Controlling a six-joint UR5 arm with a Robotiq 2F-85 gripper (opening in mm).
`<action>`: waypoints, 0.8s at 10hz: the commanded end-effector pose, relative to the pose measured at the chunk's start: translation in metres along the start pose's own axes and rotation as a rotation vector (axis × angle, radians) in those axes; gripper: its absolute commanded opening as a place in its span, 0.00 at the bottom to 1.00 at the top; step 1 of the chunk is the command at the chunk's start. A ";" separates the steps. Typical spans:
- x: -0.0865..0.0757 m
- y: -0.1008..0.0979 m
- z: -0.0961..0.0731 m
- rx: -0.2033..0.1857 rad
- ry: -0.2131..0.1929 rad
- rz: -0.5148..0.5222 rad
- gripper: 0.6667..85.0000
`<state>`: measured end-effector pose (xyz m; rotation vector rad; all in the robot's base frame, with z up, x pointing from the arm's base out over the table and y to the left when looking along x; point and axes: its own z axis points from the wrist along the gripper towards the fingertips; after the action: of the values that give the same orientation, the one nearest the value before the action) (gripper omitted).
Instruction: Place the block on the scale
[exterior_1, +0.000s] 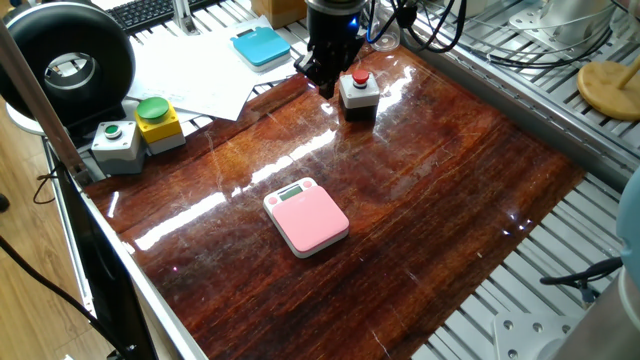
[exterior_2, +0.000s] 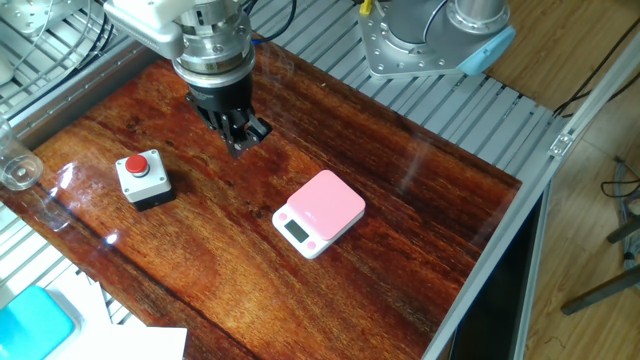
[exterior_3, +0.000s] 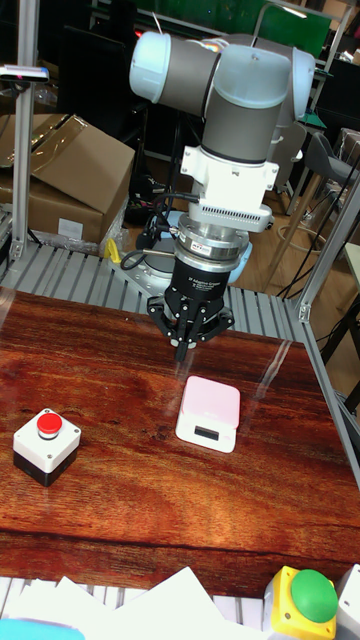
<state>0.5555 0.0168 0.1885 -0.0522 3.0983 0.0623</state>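
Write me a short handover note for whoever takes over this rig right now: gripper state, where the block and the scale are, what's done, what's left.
Gripper: fingers shut together, holding nothing, hovering above the table between the block and the scale.
Block: upright on the table, red button up, apart from the gripper, untouched.
Scale: flat near the table's middle, display facing the front edge, nothing on it.
Done: nothing yet.
Left: open the gripper, grasp the block, carry it over, set it on the scale.

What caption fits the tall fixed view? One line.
Shut gripper hovers above the table, block and pink scale apart.
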 end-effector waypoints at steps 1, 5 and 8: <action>-0.001 0.003 -0.002 -0.009 0.000 0.005 0.00; 0.000 0.000 -0.001 0.002 0.002 0.006 0.01; 0.001 -0.001 0.000 0.003 0.004 -0.002 0.03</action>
<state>0.5540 0.0140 0.1877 -0.0553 3.1051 0.0407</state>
